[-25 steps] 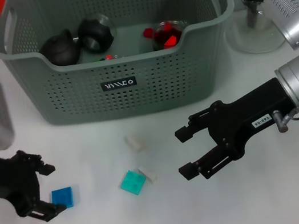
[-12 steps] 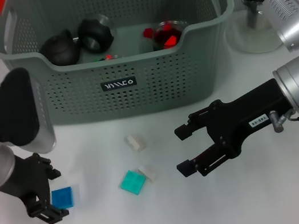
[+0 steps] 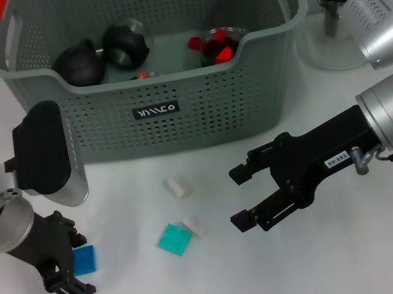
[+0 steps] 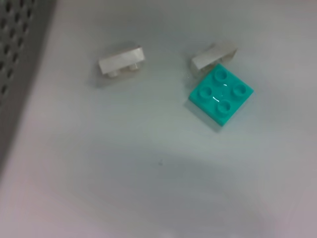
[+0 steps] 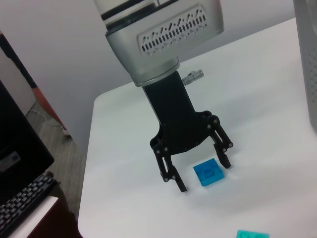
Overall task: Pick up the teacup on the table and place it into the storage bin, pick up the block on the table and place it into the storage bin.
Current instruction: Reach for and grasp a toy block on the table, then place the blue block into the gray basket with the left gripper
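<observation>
Grey-green perforated bin (image 3: 170,83), blue block (image 3: 85,259), teal block (image 3: 174,238).

Silver arms; black end effectors

head: high, looking down | left wrist: close over teal block (image 4: 221,94) | right wrist: faces left hand (image 5: 203,169); shares table (image 3: 229,286)

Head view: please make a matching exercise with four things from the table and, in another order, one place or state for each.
Things:
1. square blue block
2. square teal block
3. grey-green perforated storage bin
4. right gripper

Places or states:
A. holds dark teapots
B. between the left gripper's open fingers
C. open, holding nothing
D. touching a small white brick

Pairs: 1-B, 2-D, 3-A, 4-C
</observation>
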Robot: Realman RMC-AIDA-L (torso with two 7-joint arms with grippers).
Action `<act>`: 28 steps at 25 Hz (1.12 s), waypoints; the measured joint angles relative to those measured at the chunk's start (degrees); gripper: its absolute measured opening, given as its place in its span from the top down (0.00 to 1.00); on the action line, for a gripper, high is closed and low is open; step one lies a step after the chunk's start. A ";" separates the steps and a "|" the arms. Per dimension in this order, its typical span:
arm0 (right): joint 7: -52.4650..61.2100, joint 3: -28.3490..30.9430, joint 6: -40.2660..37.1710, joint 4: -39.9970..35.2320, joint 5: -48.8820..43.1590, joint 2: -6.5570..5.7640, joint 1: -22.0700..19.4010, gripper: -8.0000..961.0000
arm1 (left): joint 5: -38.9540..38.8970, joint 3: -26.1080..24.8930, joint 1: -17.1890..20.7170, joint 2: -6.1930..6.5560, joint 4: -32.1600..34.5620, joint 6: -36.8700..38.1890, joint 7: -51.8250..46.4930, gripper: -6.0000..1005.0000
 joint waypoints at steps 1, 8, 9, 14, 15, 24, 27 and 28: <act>0.02 0.00 0.04 0.00 0.00 0.00 -0.02 0.03 | 0.05 0.00 -0.14 -0.01 -0.32 -0.14 -0.01 0.19; 0.05 0.27 0.17 0.00 0.00 0.00 -0.15 0.03 | 0.14 -0.04 -0.77 -0.09 -1.13 -0.50 -1.46 0.28; 0.05 0.29 0.17 0.00 0.00 -0.02 -0.15 0.03 | 0.23 -0.04 -0.96 -0.05 -1.35 -0.51 -1.84 0.29; -0.23 0.29 0.17 -0.02 0.00 -0.16 -0.18 0.03 | 1.48 -0.03 -2.18 0.08 -2.57 -0.48 -3.69 0.37; -0.32 0.30 0.16 -0.02 0.00 -0.18 -0.18 0.03 | 1.53 -0.05 -2.24 0.08 -2.53 -0.49 -3.84 0.39; -0.59 0.26 0.12 -0.04 -0.02 -0.23 -0.50 0.03 | -0.30 -1.81 -2.47 -0.01 0.54 2.41 -4.81 0.55; -0.52 0.32 -0.07 -0.04 -0.13 -0.63 -0.60 0.03 | -9.99 -9.32 -3.71 -0.01 4.75 11.97 -4.24 0.58; -0.38 0.37 -0.11 -0.04 -0.16 -0.81 -0.71 0.03 | -15.25 -12.99 -4.34 0.17 5.57 15.37 -4.05 0.59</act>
